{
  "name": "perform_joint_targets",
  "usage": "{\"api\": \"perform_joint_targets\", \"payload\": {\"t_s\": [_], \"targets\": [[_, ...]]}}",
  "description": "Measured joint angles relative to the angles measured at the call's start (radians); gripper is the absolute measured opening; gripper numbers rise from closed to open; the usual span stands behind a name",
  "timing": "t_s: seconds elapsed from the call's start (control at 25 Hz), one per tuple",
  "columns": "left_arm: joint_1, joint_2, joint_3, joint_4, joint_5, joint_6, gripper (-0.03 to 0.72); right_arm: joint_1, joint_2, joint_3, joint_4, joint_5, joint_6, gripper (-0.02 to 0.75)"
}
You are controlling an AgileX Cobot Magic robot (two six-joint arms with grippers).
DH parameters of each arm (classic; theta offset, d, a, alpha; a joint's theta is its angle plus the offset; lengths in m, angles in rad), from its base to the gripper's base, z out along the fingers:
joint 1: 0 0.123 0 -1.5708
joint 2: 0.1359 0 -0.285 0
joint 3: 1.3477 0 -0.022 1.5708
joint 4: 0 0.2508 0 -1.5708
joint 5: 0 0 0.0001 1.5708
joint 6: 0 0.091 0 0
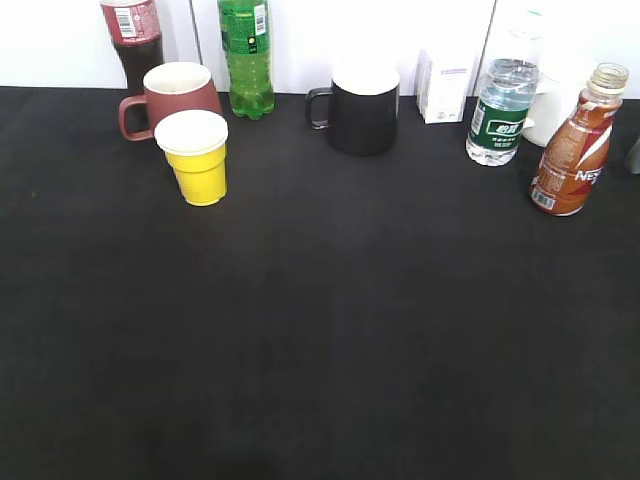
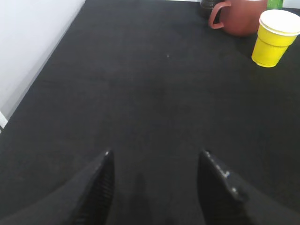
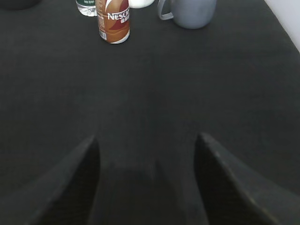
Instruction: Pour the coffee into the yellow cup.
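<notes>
A black bench (image 1: 320, 330) fills nearly the whole exterior view, backed by a white wall (image 1: 300, 40) along its far edge.

Both tools hang well above bare bench with nothing held. The left tool (image 2: 155, 161) has its fingers spread wide; the yellow cup (image 2: 275, 37) stands upright at about 1 o'clock from it, well apart. The right tool (image 3: 147, 145) is likewise wide open; the coffee (image 3: 114, 21) stands upright at about 11 o'clock from it, well apart.

In the exterior view the coffee (image 1: 577, 142) sits at 2 o'clock on the bench and the yellow cup (image 1: 196, 157) at 10 o'clock, far from each other.

A green soda bottle (image 1: 246, 58) and a cola bottle (image 1: 131, 40) stand at the back wall behind the cup. A black mug (image 1: 360, 108) stands at 12 o'clock. A water bottle (image 1: 502, 110) is just left of the coffee, with a white carton (image 1: 445, 88) further back. A maroon mug (image 1: 175, 98) sits just behind the cup, very close. A grey mug (image 3: 190, 11) shows right of the coffee in the right wrist view.
</notes>
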Motion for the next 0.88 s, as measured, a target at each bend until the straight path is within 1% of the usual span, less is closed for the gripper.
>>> {"api": "perform_joint_targets", "payload": {"t_s": [0.44,0.52,0.6,0.68,0.72,0.8,0.84,0.88], "targets": [[0.0,0.0,0.0,0.0,0.0,0.0,0.435,0.0,0.0,0.0,0.0,0.0,0.0,0.498],[0.0,0.004,-0.02,0.012,-0.029,0.0,0.441,0.0,0.0,0.0,0.0,0.0,0.0,0.498],[0.0,0.078,-0.056,0.054,-0.147,0.0,0.49,0.0,0.0,0.0,0.0,0.0,0.0,0.498],[0.0,0.21,-0.059,0.06,-0.337,0.004,0.531,0.0,0.0,0.0,0.0,0.0,0.0,0.498],[0.0,0.285,-0.059,0.042,-0.459,0.033,0.536,0.0,0.0,0.0,0.0,0.0,0.0,0.498],[0.0,0.456,-0.059,-0.034,-0.755,0.089,0.54,0.0,0.0,0.0,0.0,0.0,0.0,0.498],[-0.007,0.539,-0.059,-0.06,-0.884,0.093,0.54,0.0,0.0,0.0,0.0,0.0,0.0,0.498],[-0.029,0.629,-0.059,-0.068,-0.991,0.101,0.54,0.0,0.0,0.0,0.0,0.0,0.0,0.498]]}}
